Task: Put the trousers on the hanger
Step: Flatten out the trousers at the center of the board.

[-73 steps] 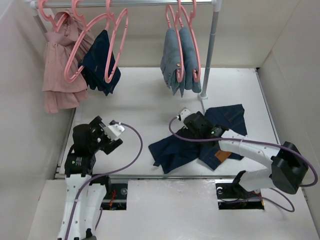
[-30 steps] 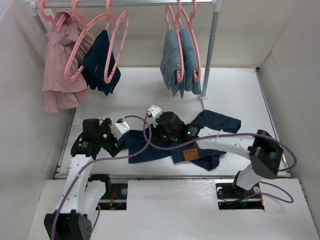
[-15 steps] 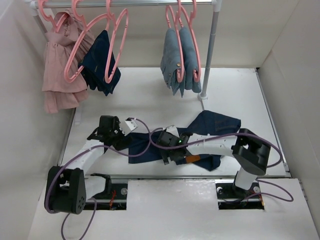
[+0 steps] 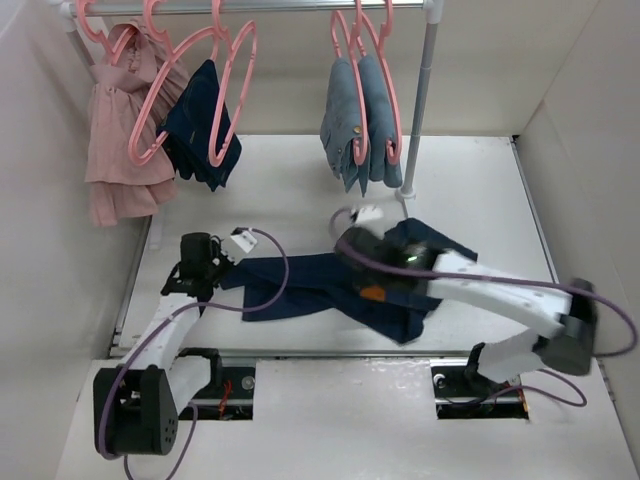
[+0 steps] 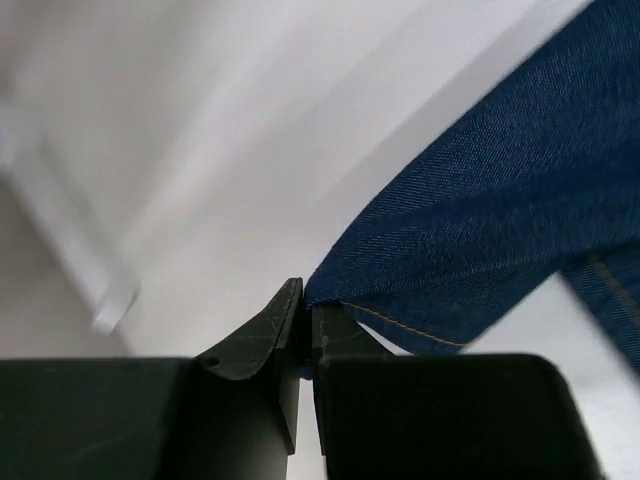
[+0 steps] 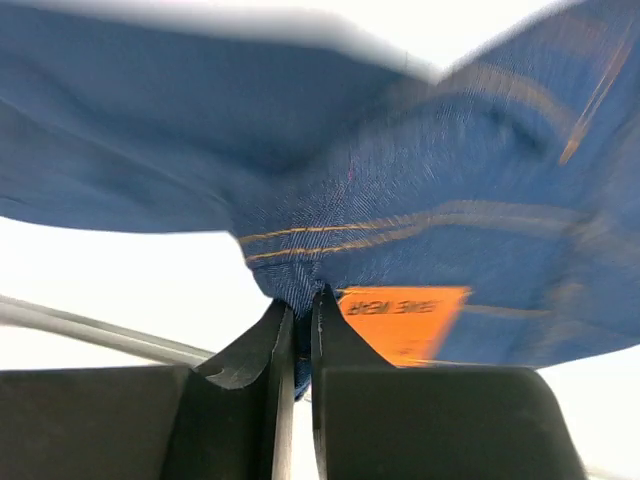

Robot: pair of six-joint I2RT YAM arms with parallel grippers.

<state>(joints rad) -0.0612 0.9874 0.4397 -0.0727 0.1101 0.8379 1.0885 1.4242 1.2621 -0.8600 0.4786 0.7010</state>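
The dark navy trousers point(image 4: 305, 282) lie stretched across the middle of the table, with the tan patch point(image 4: 372, 293) near their right part. My left gripper point(image 4: 222, 270) is shut on their left edge. In the left wrist view, the denim hem point(image 5: 470, 250) runs out of the closed left gripper point(image 5: 308, 306). My right gripper point(image 4: 358, 272) is shut on the waistband beside the patch. The right wrist view shows the orange patch point(image 6: 405, 305) just right of the closed right gripper point(image 6: 300, 300). Several pink hangers, one of them the hanger point(image 4: 247, 50), hang on the rail at the back left.
The metal rail point(image 4: 300, 7) spans the back, and its pole point(image 4: 420, 100) stands right of centre. Paler blue jeans point(image 4: 355, 125) hang on pink hangers by the pole. A dark navy garment point(image 4: 200, 125) and a pink garment point(image 4: 115, 150) hang at the left. White walls enclose the table.
Both grippers have shut on the trousers. The left one moved down and the right one moved up, lifting the denim.
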